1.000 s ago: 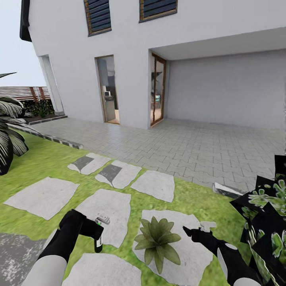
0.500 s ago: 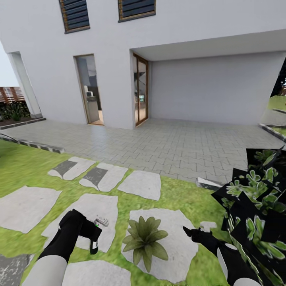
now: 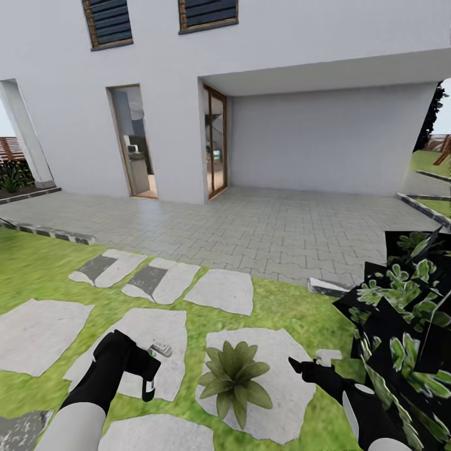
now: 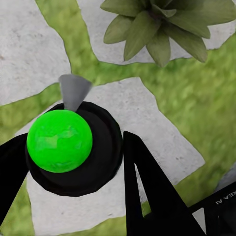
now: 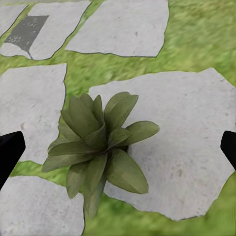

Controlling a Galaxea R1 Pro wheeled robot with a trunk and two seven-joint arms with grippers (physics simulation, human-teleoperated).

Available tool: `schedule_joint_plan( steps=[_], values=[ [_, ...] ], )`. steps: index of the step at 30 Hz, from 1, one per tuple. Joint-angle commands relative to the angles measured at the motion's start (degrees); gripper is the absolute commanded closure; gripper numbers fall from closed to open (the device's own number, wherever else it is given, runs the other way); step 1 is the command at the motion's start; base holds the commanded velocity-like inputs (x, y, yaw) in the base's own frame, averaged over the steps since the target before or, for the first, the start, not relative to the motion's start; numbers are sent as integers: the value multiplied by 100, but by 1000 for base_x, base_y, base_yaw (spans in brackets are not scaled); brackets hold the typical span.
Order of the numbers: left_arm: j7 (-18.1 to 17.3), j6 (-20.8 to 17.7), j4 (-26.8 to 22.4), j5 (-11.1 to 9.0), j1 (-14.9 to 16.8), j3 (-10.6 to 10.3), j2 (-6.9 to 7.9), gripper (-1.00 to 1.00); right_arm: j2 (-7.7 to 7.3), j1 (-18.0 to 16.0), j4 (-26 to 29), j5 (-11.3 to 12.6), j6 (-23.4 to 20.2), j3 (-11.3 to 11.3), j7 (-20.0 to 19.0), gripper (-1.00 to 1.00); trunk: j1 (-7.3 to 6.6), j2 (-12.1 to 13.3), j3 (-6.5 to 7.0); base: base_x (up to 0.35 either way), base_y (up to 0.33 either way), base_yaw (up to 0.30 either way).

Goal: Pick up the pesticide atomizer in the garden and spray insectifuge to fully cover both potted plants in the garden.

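Observation:
In the garden, one potted plant, a low rosette of dull-green leaves, sits on a grey stepping stone between my two arms. My left gripper is shut on the pesticide atomizer, whose whitish nozzle head points toward the plant. In the left wrist view the atomizer shows as a black round body with a green cap, with the plant just beyond it. My right gripper stands open to the right of the plant. Its fingertips sit wide apart off to the right of the rosette.
Several grey stepping stones lie in the lawn. A paved terrace leads to a white house with a doorway. A dark leafy bush crowds my right arm. A brown fence shows far left.
The view has swung to the right, so the house and stones shifted left and the big palm dropped out. Both arms keep their pose, and the atomizer stays held.

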State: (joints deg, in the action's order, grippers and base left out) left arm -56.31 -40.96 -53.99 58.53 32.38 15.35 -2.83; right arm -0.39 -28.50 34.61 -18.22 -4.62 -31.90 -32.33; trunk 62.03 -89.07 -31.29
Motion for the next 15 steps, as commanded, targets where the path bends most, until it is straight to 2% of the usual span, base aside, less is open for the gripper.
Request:
schedule_joint_plan(
  steps=[1,9,12,15],
  values=[
    [-45,-26,-6,36,5,21,-7,100,5,-6,4,-33,-31,-41,-46,-100,0,-4,-8,0,34,-7],
    [-47,-26,-6,36,5,21,-7,100,4,-6,2,-33,-30,-45,-45,-100,0,-4,-13,0,6,-7],
    [-47,-26,-6,36,5,21,-7,100,4,-6,2,-33,-36,-45,-45,-100,0,-4,-6,0,20,-166],
    [-46,-26,-6,36,5,21,-7,100,4,-6,2,-33,-36,-45,-46,-100,0,-4,4,-28,154,-230]
  ],
)
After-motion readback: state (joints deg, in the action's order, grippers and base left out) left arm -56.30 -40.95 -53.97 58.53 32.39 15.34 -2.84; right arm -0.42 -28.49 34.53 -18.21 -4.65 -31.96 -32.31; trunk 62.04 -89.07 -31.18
